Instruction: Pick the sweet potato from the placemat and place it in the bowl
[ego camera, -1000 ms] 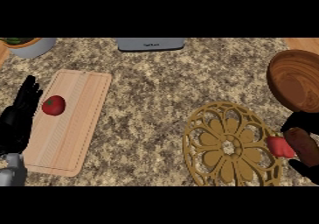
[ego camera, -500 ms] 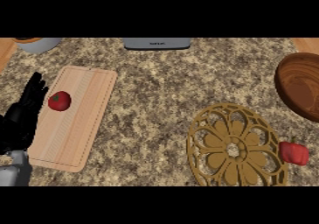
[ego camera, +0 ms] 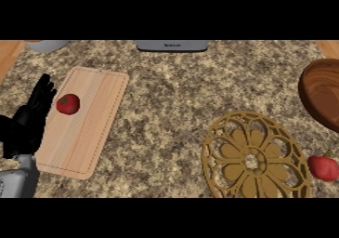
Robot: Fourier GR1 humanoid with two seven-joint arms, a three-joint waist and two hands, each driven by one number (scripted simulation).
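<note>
The round golden openwork placemat lies at the lower right with nothing on it. Just off its right rim, a red rounded vegetable rests on the counter. No sweet potato shows anywhere. The brown wooden bowl is cut off by the right edge, and the part that shows is empty. My left hand rests open with fingers up at the left edge, beside the cutting board. My right hand is out of view.
A wooden cutting board lies at the left with a red tomato on it. A grey appliance stands at the back centre and a grey pot at the back left. The countertop is speckled stone.
My right hand, which was at the placemat's right rim around a brownish thing, has left the view. The red vegetable stays there. The whole scene has shifted slightly to the right.
</note>
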